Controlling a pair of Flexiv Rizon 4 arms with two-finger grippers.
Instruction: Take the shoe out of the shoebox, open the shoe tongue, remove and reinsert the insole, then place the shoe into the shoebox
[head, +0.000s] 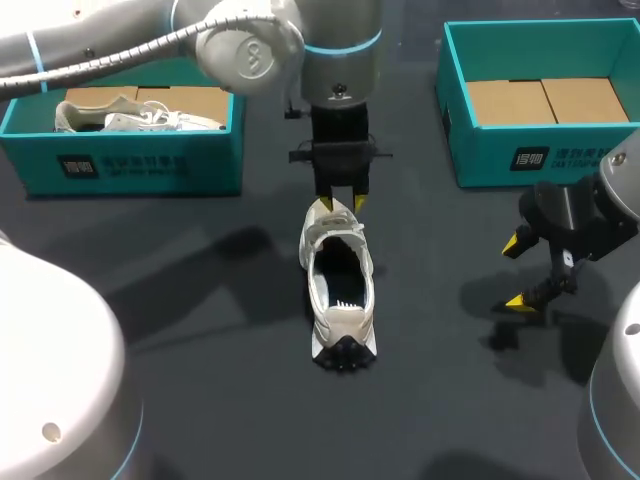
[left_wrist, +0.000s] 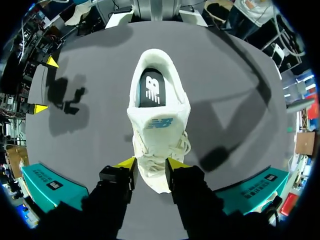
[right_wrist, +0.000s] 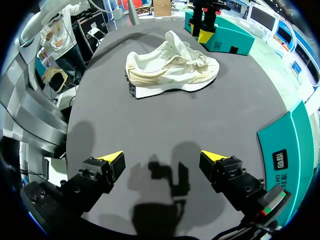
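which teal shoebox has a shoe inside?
The left shoebox: a white shoe lies in it. The right shoebox shows only brown cardboard inside.

— Where did the head camera look from?
— Above and behind, down on the table (head: 200, 330). Left wrist sat close over the shoe (left_wrist: 159, 125); right wrist, low and farther off, shared that shoe.

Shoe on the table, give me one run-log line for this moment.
cream-white fabric sneaker: upright on dark grey table | left hand: part open, above its toe | right hand: open, empty
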